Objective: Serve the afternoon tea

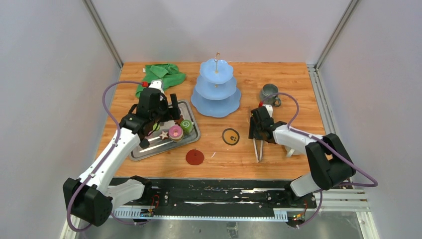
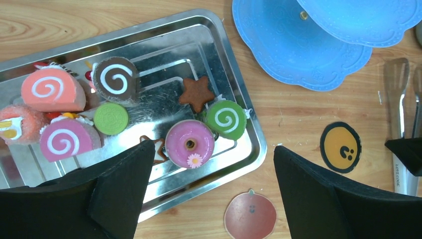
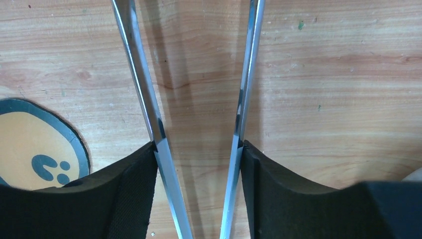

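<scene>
Found black-padded right gripper [image 3: 198, 149] pinching polished steel tongs [image 3: 144, 94], left gripper [image 2: 214, 149] spread wide above ridged steel tray [image 2: 234, 74] of swirl rolls [image 2: 50, 89].

grn cloth [image 1: 161, 75] | steel tray [image 2: 164, 37] | blue stand [image 1: 216, 97] | tongs [image 1: 258, 147] | orng coaster [image 1: 230, 136] | red coaster [image 1: 194, 157]

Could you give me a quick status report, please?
Left gripper open over tray. Right gripper closing on tongs. Sweets on tray, blue stand bare. Nothing in the way.

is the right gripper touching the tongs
Touching. The right wrist view shows both steel arms of the tongs resting against the inner faces of the right gripper.
</scene>
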Available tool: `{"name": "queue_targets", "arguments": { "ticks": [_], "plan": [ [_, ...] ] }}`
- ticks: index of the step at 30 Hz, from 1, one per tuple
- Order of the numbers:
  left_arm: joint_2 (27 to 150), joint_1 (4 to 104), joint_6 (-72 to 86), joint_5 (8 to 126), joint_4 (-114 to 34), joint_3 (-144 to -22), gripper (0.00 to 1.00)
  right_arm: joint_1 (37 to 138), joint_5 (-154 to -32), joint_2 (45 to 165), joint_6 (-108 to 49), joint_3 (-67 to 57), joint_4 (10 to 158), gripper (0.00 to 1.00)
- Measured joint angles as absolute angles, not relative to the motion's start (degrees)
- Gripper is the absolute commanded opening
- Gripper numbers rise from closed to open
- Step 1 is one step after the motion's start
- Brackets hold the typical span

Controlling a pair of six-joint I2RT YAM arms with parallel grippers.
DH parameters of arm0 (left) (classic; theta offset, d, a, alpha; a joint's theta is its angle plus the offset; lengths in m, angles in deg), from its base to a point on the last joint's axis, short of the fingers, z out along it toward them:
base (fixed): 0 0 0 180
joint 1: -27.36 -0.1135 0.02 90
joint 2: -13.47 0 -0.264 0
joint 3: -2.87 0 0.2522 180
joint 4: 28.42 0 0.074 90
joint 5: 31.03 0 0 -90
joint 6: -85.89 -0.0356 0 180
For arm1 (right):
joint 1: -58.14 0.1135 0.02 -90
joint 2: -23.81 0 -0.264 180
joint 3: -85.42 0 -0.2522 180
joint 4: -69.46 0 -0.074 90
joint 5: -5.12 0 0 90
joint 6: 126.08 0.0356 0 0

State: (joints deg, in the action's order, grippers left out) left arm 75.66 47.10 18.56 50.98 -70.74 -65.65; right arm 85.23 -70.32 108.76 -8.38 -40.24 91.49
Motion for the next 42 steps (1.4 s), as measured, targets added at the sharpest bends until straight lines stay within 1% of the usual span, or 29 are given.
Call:
{"name": "queue_targets", "arguments": {
  "ticks": [1, 2, 5, 7, 8, 9, 14, 19, 23, 27, 29, 32, 35, 37, 42],
  "plan": [
    [75.7, 47.1, 18.6, 51.0, -70.7, -65.7, 0.94, 85.2, -70.4, 108.8, -8.3, -40.2, 91.4, 0.44],
    [75.7, 47.1, 18.6, 51.0, -70.7, -65.7, 0.94, 85.3, -70.4, 108.7, -8.3, -40.2, 91.4, 0.35],
    [75.7, 47.1, 18.6, 50.8, -70.8, -65.7, 0.95, 85.4, -71.2, 108.2, -8.8, -40.3, 91.9, 0.17],
    [75.7, 47.1, 18.6, 50.8, -70.8, -65.7, 0.95, 85.4, -71.9, 107.1, -9.5, -40.6, 93.1, 0.08],
    [75.7, 47.1, 18.6, 50.8, -70.8, -65.7, 0.95, 85.5, -72.2, 106.2, -9.8, -40.7, 94.2, 0.02],
    [75.7, 47.1, 18.6, 50.7, -70.8, -65.7, 0.95, 85.5, -72.7, 105.2, -10.2, -40.7, 95.2, 0.01],
    [75.7, 47.1, 18.6, 50.0, -71.2, -65.7, 0.95, 85.5, -75.5, 98.7, -13.1, -39.9, 101.5, 0.01],
    [76.5, 47.1, 18.8, 48.2, -72.6, -66.3, 0.95, 85.5, -82.4, 95.9, -17.8, -33.7, 111.8, 0.01],
    [77.6, 47.1, 18.9, 45.6, -74.4, -67.8, 0.96, 87.6, -88.3, 95.7, -21.4, -27.1, 121.0, 0.06],
    [78.4, 46.0, 19.3, 44.1, -75.9, -69.2, 0.96, 93.7, -92.1, 95.8, -24.6, -22.6, 128.5, 0.14],
    [78.7, 44.3, 19.7, 44.2, -76.2, -69.4, 0.96, 97.3, -93.2, 96.5, -25.9, -20.1, 131.5, 0.18],
    [79.2, 41.2, 20.2, 44.5, -77.2, -69.4, 0.96, 101.4, -94.4, 99.0, -27.3, -15.4, 133.3, 0.21],
    [79.4, 38.8, 20.6, 45.5, -78.0, -69.4, 0.96, 102.8, -94.6, 102.0, -28.2, -11.1, 133.0, 0.25],
    [79.3, 37.6, 20.8, 46.0, -78.3, -69.4, 0.96, 103.3, -94.5, 104.8, -28.4, -7.9, 132.3, 0.29],
    [78.0, 37.0, 21.2, 47.2, -78.5, -68.7, 0.96, 105.1, -93.2, 112.3, -28.8, -1.7, 129.9, 0.32]
  ]
}}
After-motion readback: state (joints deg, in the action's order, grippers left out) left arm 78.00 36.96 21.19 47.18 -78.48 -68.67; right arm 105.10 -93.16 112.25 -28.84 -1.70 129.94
